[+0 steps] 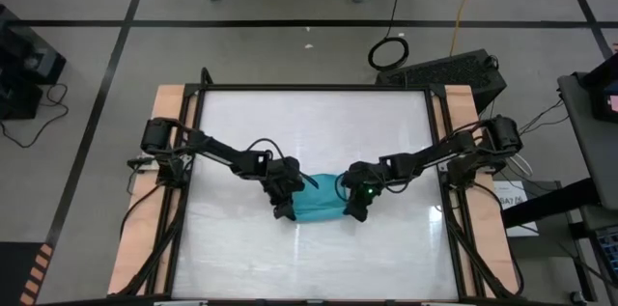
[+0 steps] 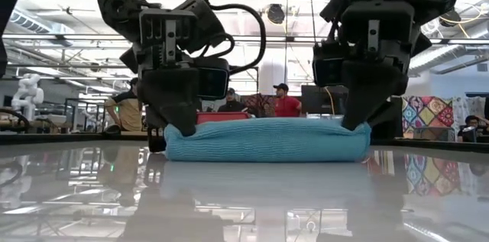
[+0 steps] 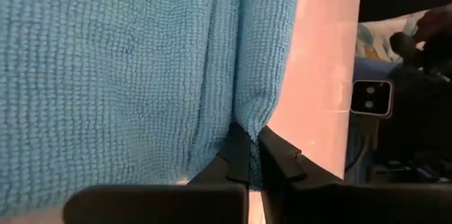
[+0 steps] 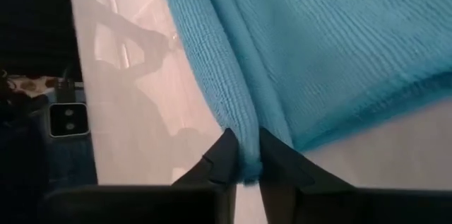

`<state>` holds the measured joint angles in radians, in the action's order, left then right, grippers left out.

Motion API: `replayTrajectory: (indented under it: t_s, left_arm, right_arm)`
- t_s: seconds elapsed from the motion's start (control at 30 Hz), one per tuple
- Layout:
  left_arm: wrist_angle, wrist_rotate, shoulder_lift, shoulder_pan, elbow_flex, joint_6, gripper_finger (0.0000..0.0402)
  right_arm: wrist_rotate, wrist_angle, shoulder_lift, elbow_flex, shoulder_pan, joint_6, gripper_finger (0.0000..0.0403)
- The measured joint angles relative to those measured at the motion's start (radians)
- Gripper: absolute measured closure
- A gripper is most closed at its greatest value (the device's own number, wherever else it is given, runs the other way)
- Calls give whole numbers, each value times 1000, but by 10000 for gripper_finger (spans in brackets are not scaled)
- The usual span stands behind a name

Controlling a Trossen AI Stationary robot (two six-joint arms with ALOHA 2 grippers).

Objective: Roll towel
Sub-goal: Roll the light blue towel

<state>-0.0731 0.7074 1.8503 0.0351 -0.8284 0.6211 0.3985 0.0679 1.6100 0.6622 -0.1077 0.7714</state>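
Note:
The teal-blue towel [image 1: 317,202] lies on the white table [image 1: 309,132] near its middle, as a thick folded band in the low view [image 2: 267,140]. My left gripper [image 1: 283,209] stands at the towel's left end and is shut on it; it also shows in the low view [image 2: 174,124]. My right gripper [image 1: 354,211] stands at the towel's right end and is shut on it; it also shows in the low view [image 2: 359,120]. Both arms reach in from the table's sides. My left gripper pinches a folded-over edge of the towel at its left end [image 3: 248,121] between its two fingers, several layers thick. The fingers come from above, pointing down. The towel rests on the table below them. My right gripper pinches the same kind of folded-over edge at the towel's right end [image 4: 240,133] between its two fingers, several layers thick. The fingers come from above, pointing down. The towel's right end [image 2: 357,131] stands slightly raised, and its underside lies on the table.
Bare white table surface lies all around the towel. Wooden side rails [image 1: 172,113] and a black frame border the table. People [image 2: 284,103] sit in the room beyond the table's far edge.

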Motion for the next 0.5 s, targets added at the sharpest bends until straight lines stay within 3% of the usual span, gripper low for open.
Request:
replayTrajectory:
  t_s: [0.2,0.4,0.5]
  left_arm:
    - [15,26,0,-14,3,30,388]
    - [11,39,2,-22,4,54,386]
    - [7,41,2,-22,5,55,386]
  right_arm:
    - [-26,-75,2,-6,2,-54,302]
    - [-39,-50,-32,-5,-18,-233,229]
    - [-105,-36,-77,-3,-65,-332,211]
